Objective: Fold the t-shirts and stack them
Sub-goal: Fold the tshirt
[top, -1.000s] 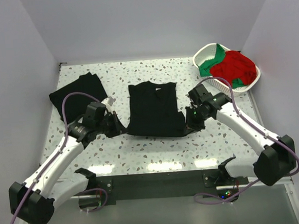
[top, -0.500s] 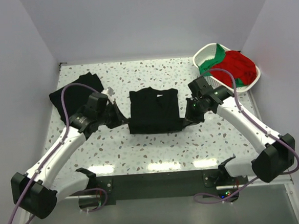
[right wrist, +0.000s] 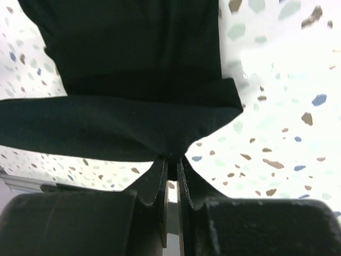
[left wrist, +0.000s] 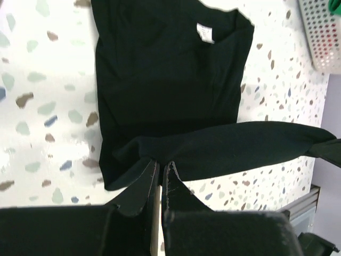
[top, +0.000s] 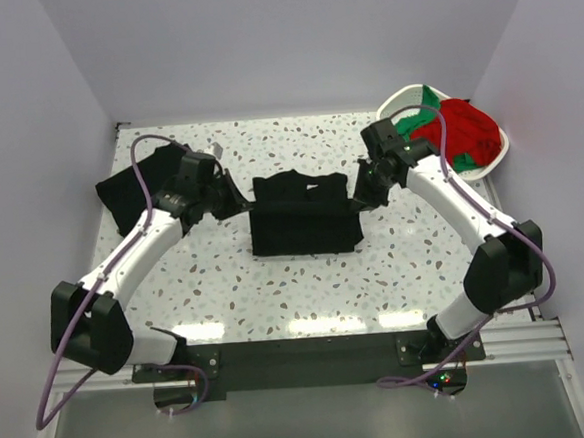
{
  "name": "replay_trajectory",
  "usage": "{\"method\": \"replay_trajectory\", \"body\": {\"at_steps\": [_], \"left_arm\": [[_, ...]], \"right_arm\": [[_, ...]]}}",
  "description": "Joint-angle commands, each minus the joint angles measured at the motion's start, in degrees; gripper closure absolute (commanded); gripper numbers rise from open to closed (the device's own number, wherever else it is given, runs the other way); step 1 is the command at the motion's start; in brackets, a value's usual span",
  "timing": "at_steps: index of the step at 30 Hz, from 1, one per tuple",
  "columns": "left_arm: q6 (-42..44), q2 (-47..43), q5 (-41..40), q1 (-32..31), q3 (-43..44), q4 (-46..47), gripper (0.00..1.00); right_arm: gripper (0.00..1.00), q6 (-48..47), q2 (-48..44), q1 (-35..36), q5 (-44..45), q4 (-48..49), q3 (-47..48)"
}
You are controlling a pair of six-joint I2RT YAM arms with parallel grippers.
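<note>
L claw (left wrist: pixel 160 165): clamped shut on the left end of the hem of the black t-shirt (top: pixel 303 228); cloth pinched betw. the fingertips.
R claw (right wrist: pixel 171 160): clamped shut on the same hem, right end; a fold of cloth is gripped at the tips.
Hem: held up off the shirt body and stretched as a taut band betw. both claws, across approx. the shirt's middle.
Black t-shirt: laid flat on the worktop (top: pixel 307 288), centre, collar end away from the arm bases.
Neck label (left wrist: pixel 204 32): small, white, seen inside the collar.
Folded black t-shirt (top: pixel 118 196): left of the centre shirt, apart from it, partly covered by the L arm.
Basket (left wrist: pixel 322 32): white lattice, right of and beyond the centre shirt.
Basket contents: red t-shirt (top: pixel 466 132) and green t-shirt (top: pixel 414 122), bunched together.
</note>
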Motion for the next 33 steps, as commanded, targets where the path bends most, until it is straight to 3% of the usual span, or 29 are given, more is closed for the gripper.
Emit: {"method": "replay_trajectory", "body": {"at_steps": [1,11,27,29,30,31,33], "left_arm": [[3.2,2.4,2.4,3.2,5.2,5.7,1.0],[6.2,17.3,7.9,7.2,14.8,7.8,1.0],[5.4,37.8,6.3,8.8,31.0,13.5,1.0],[4.8,39.9,4.8,9.0,33.8,13.5,0.71],[4.4,40.5,3.4,9.0,35.7,14.0,0.56],[4.1,40.7,2.6,8.9,36.2,14.6,0.37],[4.1,39.7,0.9,8.9,35.8,16.1,0.29]], "right_arm": [[1.0,-1.9,4.0,-1.5,0.6,2.2,5.9],[1.0,-4.3,17.7,-5.3,-0.9,1.9,19.4],[1.0,-5.1,35.5,-9.2,-0.7,3.4,34.0],[0.74,-5.9,38.7,-9.4,-2.2,4.9,38.2],[0.44,-6.8,39.6,-9.5,-2.6,5.3,39.6],[0.36,-7.2,40.9,-9.7,-2.7,5.3,41.1],[0.25,-8.7,41.3,-9.7,-3.5,5.1,44.3]]}}
